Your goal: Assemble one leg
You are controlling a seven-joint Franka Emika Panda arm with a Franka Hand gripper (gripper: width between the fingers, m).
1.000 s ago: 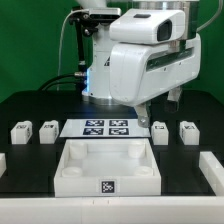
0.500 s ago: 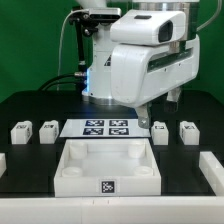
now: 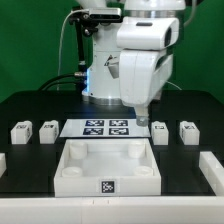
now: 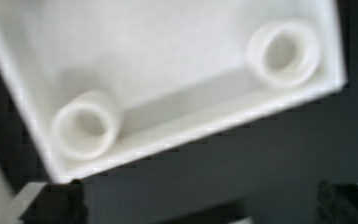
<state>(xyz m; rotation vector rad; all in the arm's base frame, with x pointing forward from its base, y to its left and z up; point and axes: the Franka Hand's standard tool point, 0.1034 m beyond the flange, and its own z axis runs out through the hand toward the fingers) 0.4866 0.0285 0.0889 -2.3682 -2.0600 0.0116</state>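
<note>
Gripper (image 3: 143, 115) hangs above the table (image 3: 30, 105), just right of the panel and in front of the right-hand legs, clear of all of them. In the wrist view the two fingers (image 4: 30, 198) show as dark, blurred shapes far apart with nothing between them, so I read the jaws as spread and empty. No part is in hand.

Leg (image 3: 159, 130), the nearest candidate, stands on the table just beside the marker board on the exterior view's right. It is farther back than my fingertips. Its twin (image 3: 187, 130) sits further out on the same side. The left pair (image 3: 47, 130) sits beyond the board on the exterior view's left, well apart from me.

Panel (image 3: 108, 165) lies near-centre, open side up, touching none of the legs. The wrist view looks down on it (image 4: 176, 70) and shows two corner holes (image 4: 87, 122), which I take to be the sockets for the legs. My judgement is that the legs are spread in a row so that each can be gripped without touching another.

Room for moving:
- There is a gap between the leg and its twin, and a narrower one on the board side. My fingers should straddle the leg without touching either neighbour.
- The panel's far wall lies near the leg, so the carry needs height to clear that rim.
- White blocks (image 3: 212, 170) at the table's side edges lie well outside my path.

Step in hand, as I judge it, is the approach to the panel; no leg is fitted yet.
</note>
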